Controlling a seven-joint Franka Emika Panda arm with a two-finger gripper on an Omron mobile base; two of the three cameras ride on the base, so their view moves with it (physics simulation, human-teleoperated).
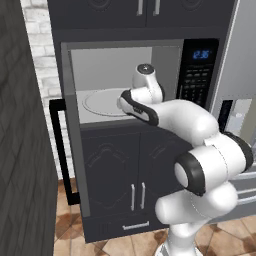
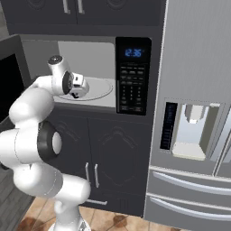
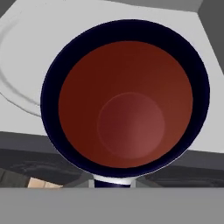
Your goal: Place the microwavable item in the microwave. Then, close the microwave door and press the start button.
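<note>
Red-lined mug (image 3: 127, 98) above open microwave (image 1: 125, 80) threshold

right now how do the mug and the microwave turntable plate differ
The mug is deep, with a dark red inside and a dark blue rim; the turntable plate is flat, shallow and pale grey. In the hand view the mug sits close under the camera, straddling the microwave's front edge, while the turntable plate lies on the cavity floor. Both are round.
</note>
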